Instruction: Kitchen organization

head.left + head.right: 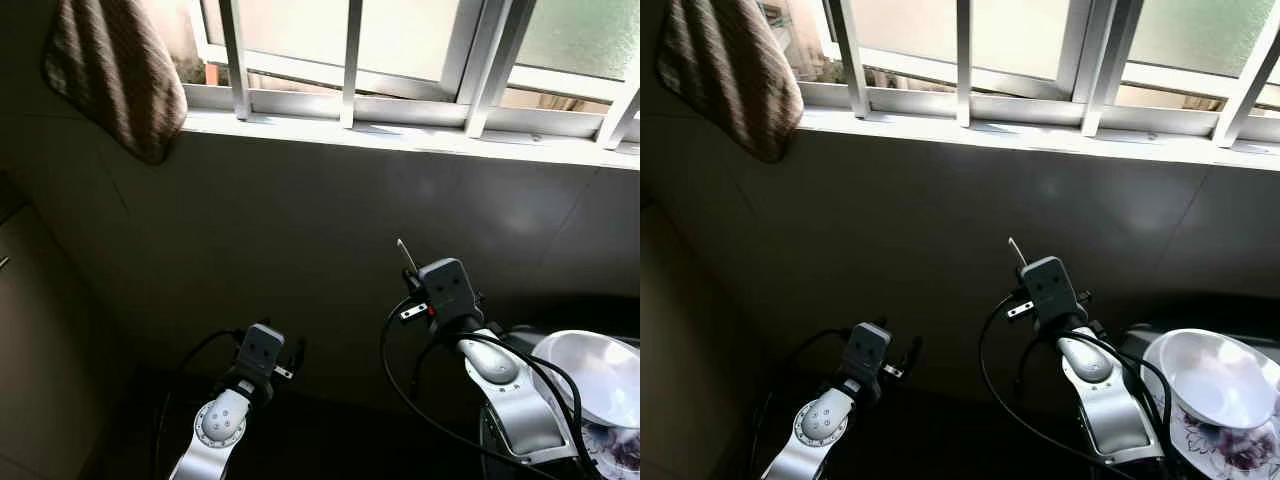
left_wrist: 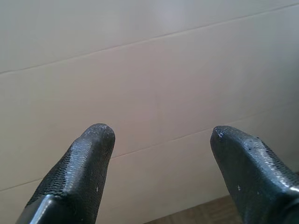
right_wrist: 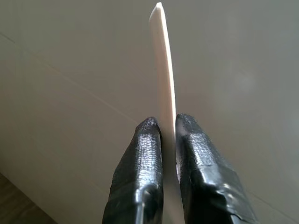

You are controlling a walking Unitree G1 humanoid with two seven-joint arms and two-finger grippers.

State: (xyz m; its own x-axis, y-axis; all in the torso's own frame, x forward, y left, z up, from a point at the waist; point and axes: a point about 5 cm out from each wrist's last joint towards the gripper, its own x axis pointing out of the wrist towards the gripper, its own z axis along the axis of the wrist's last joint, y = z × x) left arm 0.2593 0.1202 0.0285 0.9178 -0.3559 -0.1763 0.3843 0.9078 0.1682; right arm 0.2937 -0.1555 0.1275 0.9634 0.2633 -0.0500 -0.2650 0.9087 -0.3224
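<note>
My right gripper (image 3: pixel 168 125) is shut on a thin pale flat stick (image 3: pixel 164 65), which pokes up past the fingertips toward the tiled wall. In the left eye view the stick's tip (image 1: pixel 405 255) rises above the right wrist (image 1: pixel 446 288). My left gripper (image 2: pixel 161 133) is open with nothing between its fingers and faces the same wall, lower down and to the left (image 1: pixel 262 352). A white bowl (image 1: pixel 1215 380) rests on a flower-patterned plate (image 1: pixel 1230 452) at the lower right, beside the right arm.
A dark tiled wall (image 1: pixel 300 230) stands close ahead under a barred window (image 1: pixel 350 60) with a bright sill. A brown striped cloth (image 1: pixel 115 75) hangs at the upper left. A pale cabinet side (image 1: pixel 40 340) lies to the left.
</note>
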